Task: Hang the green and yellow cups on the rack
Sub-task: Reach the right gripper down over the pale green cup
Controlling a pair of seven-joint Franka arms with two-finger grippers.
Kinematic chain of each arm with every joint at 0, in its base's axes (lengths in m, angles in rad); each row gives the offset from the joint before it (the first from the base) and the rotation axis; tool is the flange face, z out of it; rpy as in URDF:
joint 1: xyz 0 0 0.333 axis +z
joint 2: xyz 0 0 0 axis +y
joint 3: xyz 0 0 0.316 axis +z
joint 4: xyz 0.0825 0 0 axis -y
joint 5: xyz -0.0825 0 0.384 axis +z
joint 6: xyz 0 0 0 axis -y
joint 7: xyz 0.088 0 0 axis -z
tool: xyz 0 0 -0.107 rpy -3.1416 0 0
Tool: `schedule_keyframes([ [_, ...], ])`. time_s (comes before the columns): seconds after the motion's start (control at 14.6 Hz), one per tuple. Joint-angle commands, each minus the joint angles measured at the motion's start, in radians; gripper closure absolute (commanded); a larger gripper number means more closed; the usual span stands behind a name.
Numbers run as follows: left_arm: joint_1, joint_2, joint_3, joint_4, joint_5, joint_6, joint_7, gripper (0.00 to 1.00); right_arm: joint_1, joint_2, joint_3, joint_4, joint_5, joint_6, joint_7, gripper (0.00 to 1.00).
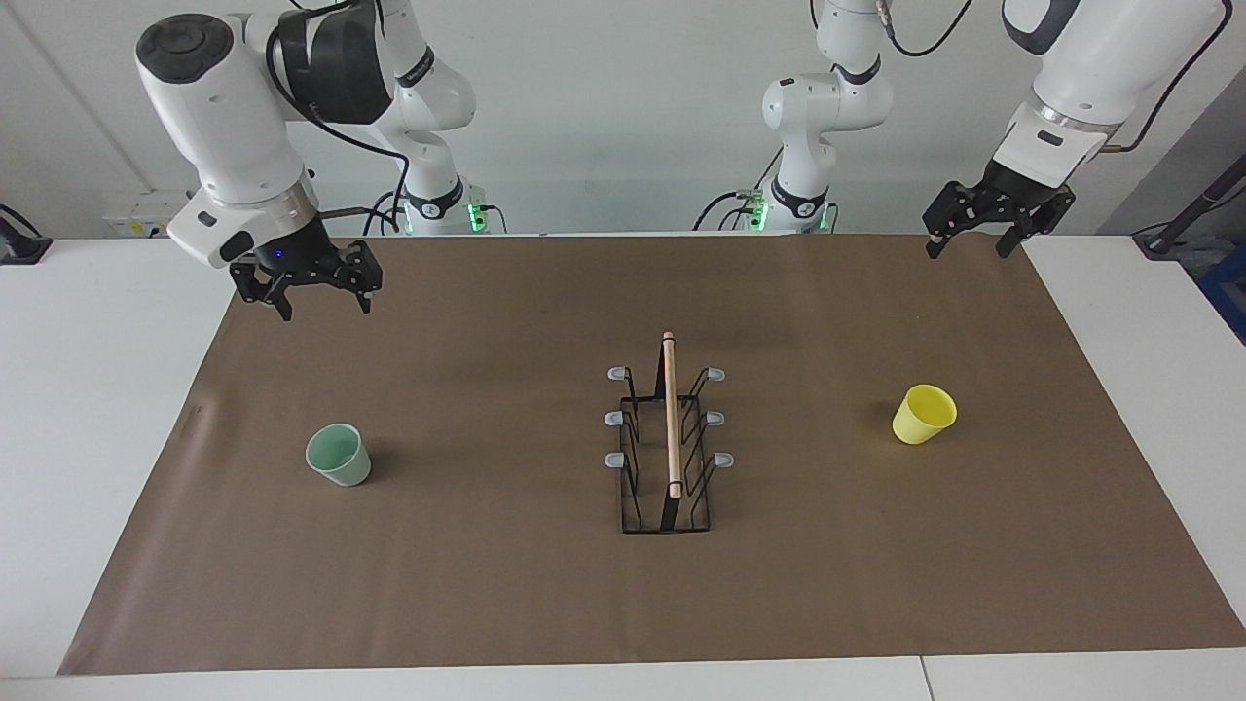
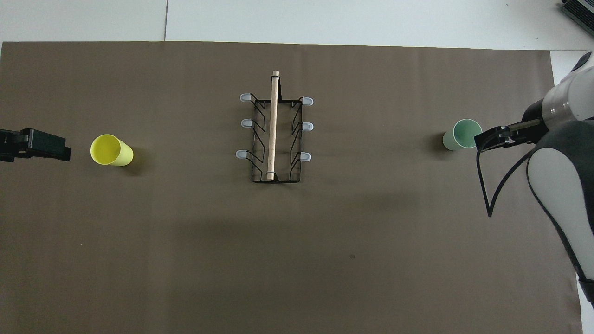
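The rack (image 1: pixel 667 443) stands mid-mat (image 1: pixel 487 584), prongs bare. The green cup (image 1: pixel 339 455) sits upright toward the right arm's end, the yellow cup (image 1: pixel 924 413) also upright toward the left arm's. The right gripper (image 1: pixel 318 300) hangs over the mat (jaws wide, empty); the left gripper (image 1: pixel 978 245) waits, likewise spread.

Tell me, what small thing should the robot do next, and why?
Probably lower the right hand toward the green cup. That hand is open and up in the air, over the brown paper near the cup. The cup stands on the paper, untouched, and the rack holds nothing yet. The left hand waits, open; the yellow cup is also untouched.
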Motion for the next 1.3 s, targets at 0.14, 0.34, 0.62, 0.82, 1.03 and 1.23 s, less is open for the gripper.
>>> schedule_keyframes([
  [0.14,0.005,-0.022,0.000,-0.025,-0.002,-0.003,0.005,0.00,0.047,0.072,0.019,0.014,-0.188,0.025,-0.166,0.00],
  [0.34,0.005,-0.022,0.000,-0.025,-0.002,-0.003,0.005,0.00,0.070,0.093,0.019,0.008,-0.290,0.026,-0.325,0.00],
  [0.62,0.005,-0.022,0.000,-0.025,-0.002,-0.003,0.005,0.00,0.098,0.101,0.019,-0.038,-0.439,0.053,-0.528,0.00],
  [0.82,0.005,-0.022,0.000,-0.025,-0.002,-0.003,0.005,0.00,0.116,0.076,0.019,-0.107,-0.527,0.091,-0.599,0.00],
  [1.03,0.005,-0.022,0.000,-0.025,-0.002,-0.003,0.005,0.00,0.115,0.058,0.019,-0.169,-0.542,0.123,-0.698,0.00],
  [1.23,0.005,-0.022,0.000,-0.025,-0.002,-0.003,0.005,0.00,0.124,0.069,0.028,-0.184,-0.678,0.160,-0.896,0.00],
])
